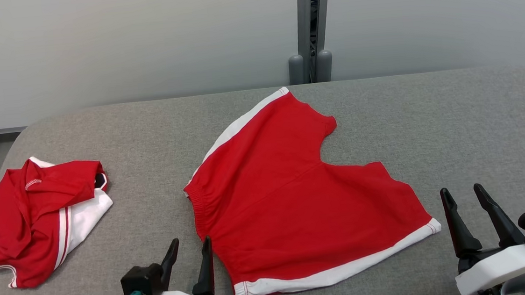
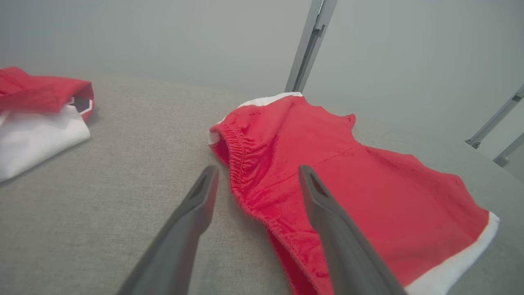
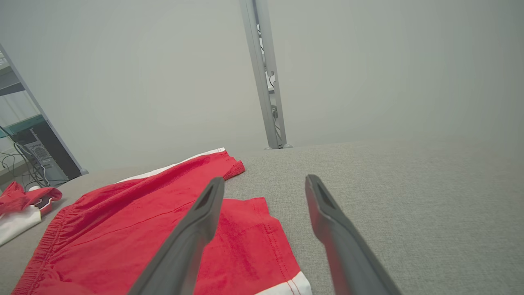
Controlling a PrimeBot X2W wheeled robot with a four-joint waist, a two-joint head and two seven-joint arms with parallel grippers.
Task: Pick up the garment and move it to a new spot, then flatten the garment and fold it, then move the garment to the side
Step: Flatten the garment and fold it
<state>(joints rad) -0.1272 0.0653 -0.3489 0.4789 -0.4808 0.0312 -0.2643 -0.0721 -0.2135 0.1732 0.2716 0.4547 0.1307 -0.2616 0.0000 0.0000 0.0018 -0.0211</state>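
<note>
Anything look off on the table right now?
Mostly fine. The red shorts lie spread flat but diagonal to the table edge, with the waistband slightly puckered near the left tool. A second red-and-white garment sits crumpled in a heap at the far left. No damage visible.

I see the red shorts (image 3: 123, 229) run off the right wrist view's bottom edge, and the crumpled garment (image 2: 37, 119) off the left wrist view's left edge.
</note>
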